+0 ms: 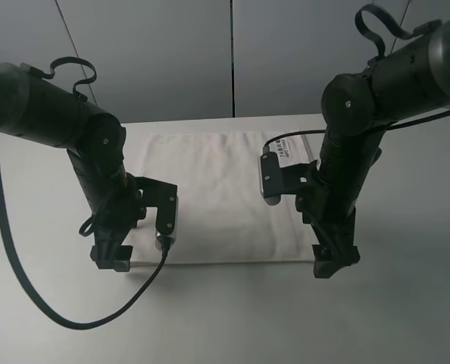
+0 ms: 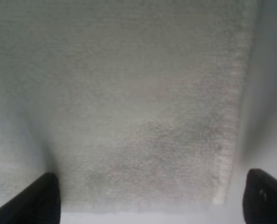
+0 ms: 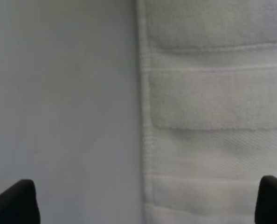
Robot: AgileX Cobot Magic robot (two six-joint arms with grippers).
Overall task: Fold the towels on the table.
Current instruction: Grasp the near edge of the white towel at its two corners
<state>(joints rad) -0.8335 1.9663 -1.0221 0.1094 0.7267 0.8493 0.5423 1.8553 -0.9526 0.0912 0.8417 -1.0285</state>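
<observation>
Tool left [image 2: 148, 203], tool right [image 3: 143, 203]: open, empty.

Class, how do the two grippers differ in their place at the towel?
The left gripper hangs at the towel's near left corner, the right gripper at its near right corner. Between the left fingers lies mostly plain towel; between the right fingers, half bare table, half banded towel. Both are open, holding nothing.

SURFACE: large plain white smooth worktop [image 1: 407, 303] | LYING ON IT: white terry-cloth towel [image 1: 217, 197], spread flat, mid-surface | DETAIL: small white printed label [image 1: 292, 149] at far right corner
</observation>
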